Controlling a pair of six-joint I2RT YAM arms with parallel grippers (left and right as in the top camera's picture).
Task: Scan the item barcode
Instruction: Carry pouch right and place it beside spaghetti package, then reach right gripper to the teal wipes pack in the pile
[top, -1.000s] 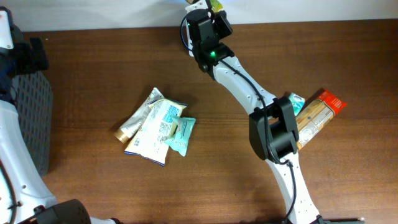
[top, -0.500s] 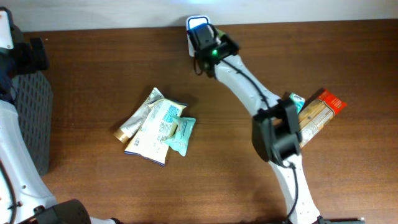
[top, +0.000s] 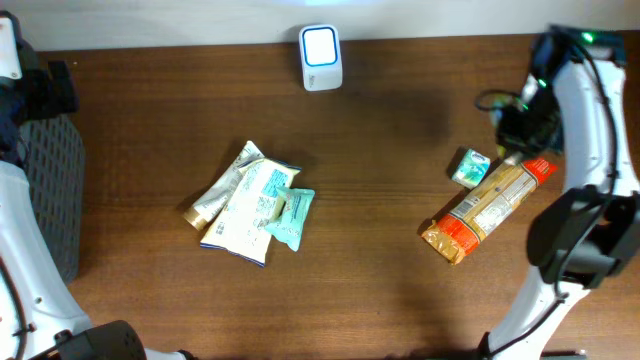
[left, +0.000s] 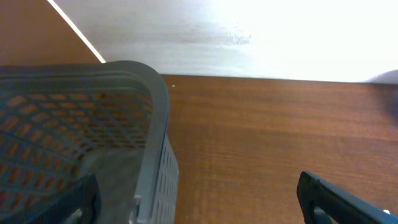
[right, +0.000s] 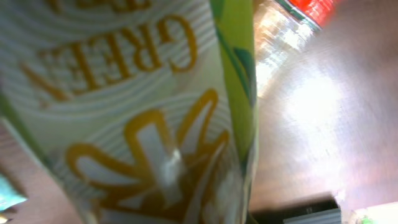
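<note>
Well to the right of the scanner (top: 321, 45), the right gripper (top: 517, 118) hung over the teal sachet (top: 470, 167) and orange packet (top: 488, 212), having swung away from the scanner's face, where it was a second earlier. Its jaws pinched the green-and-yellow packet (right: 155, 124). The scan was probably done, with a set-down next. Far left of the scanner, the left gripper (left: 199, 208) was spread wide beside the basket (left: 124, 118), empty.

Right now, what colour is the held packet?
Packet: pale striped, orange-yellow lettering, lime-green edge. Best in right wrist view.
</note>
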